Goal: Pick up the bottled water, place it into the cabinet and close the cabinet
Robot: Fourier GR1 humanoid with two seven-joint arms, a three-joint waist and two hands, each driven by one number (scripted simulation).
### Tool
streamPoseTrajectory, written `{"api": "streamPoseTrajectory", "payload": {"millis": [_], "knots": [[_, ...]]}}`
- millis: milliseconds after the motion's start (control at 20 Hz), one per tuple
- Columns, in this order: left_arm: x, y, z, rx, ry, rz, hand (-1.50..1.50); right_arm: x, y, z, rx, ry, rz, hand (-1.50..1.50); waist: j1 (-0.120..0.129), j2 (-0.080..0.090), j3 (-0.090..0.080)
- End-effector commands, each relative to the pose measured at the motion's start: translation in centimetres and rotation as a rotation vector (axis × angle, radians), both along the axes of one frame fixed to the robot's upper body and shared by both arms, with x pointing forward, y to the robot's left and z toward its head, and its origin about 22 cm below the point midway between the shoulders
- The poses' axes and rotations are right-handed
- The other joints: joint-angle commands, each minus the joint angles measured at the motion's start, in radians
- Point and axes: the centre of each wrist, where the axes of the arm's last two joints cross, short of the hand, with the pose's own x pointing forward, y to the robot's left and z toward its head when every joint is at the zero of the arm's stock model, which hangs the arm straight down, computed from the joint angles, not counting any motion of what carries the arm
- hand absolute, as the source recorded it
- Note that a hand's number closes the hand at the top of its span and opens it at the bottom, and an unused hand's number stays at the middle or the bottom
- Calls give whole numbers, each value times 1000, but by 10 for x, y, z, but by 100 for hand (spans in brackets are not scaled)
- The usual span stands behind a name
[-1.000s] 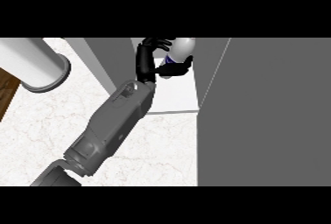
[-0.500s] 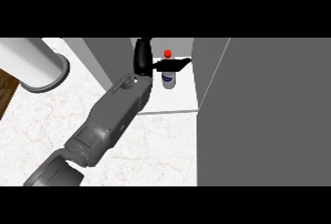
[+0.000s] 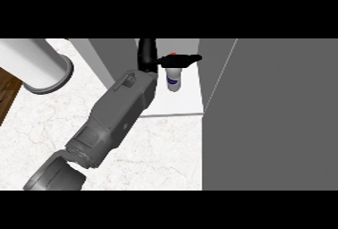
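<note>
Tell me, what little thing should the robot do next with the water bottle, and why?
Probably pull the hand back out of the cabinet. The bottle looks to be standing upright on the cabinet's white shelf, with the hand open around its red cap, not curled on it. The grey door is open, and the arm must clear before it can close.

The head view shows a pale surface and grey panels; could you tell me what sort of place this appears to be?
Most likely a kitchen counter with a cabinet. A white marbled countertop runs beneath an open cabinet with a grey door, and a bottled water stands on the cabinet's floor, with the hand at its top.
</note>
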Motion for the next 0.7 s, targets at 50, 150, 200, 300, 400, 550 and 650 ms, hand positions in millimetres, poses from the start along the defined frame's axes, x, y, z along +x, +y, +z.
{"api": "streamPoseTrajectory", "payload": {"millis": [50,150,200,300,400,550,650], "knots": [[-4,-6,8,-119,-52,-104,-150,-1,10,19,4,-53,-2,-150,15,-9,0],[-9,-9,6,-119,-15,-155,-150,0,15,24,21,-35,10,-150,26,-12,0],[-16,2,-16,-152,-23,-150,-150,-3,10,12,-2,-45,1,-150,22,-14,1],[-26,-4,-21,-134,-17,-194,-150,2,18,29,-4,-39,2,-150,36,-14,0],[-30,-6,-17,-136,-18,-187,-150,-1,15,28,-3,-20,6,-150,34,-14,0],[-46,-13,-16,-171,-8,-215,-150,0,20,28,1,-21,26,-150,50,-20,0],[-58,-19,-18,-199,15,-254,-150,4,27,35,6,-26,39,-150,44,-16,0]]}}
